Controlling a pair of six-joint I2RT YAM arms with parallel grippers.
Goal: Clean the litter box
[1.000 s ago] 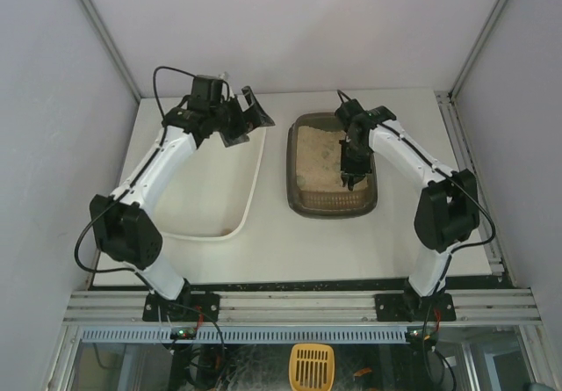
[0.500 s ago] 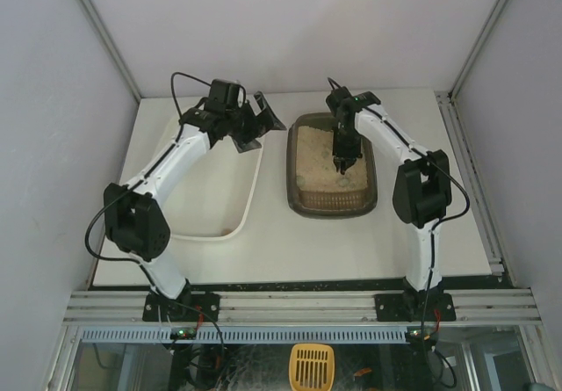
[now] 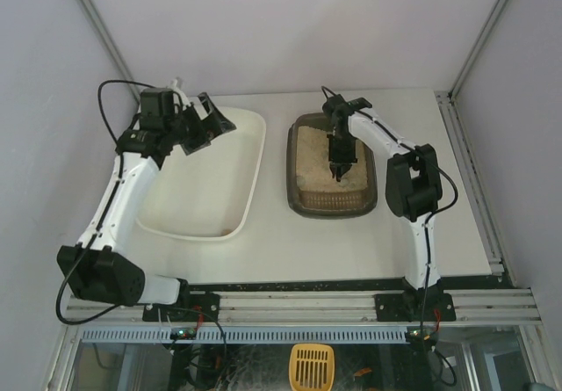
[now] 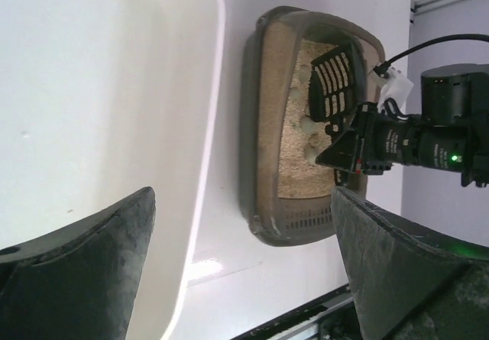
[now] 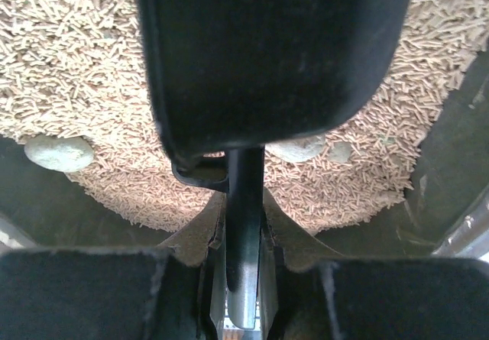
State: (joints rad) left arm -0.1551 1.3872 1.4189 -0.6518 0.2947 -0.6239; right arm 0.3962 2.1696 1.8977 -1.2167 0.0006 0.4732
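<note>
On the white table (image 3: pixel 413 242), the biggest thing is a glossy white tray (image 3: pixel 260 158) on the left. Just beside it on the right, with a narrow gap of table between them, sits the litter box (image 3: pixel 332 208), a smaller dark tray with a thick rim, lying roughly in the middle of the table towards the far side.

That box looks like stiff plastic. With a bed of pellets (image 5: pixel 84 57) in it, I'd judge it fairly weighty for its size and likely to slide on the smooth top if pushed. The thick rim is the obvious place to grasp or steady it. The litter itself is loose and would spill if the box were tipped.

Over the far left corner of the white tray, the left gripper (image 3: pixel 207 126) hangs with its jaws spread wide and nothing between them.

Over the box, the right gripper (image 5: pixel 244 241) points down, its jaws clamped tight on the thin handle of a black slotted scoop (image 4: pixel 332 84), whose blade is down at the litter.

A few pale lumps (image 5: pixel 59 153) lie on the pellets near the scoop. They look light and rounded, so they may roll off a tilted blade.
</note>
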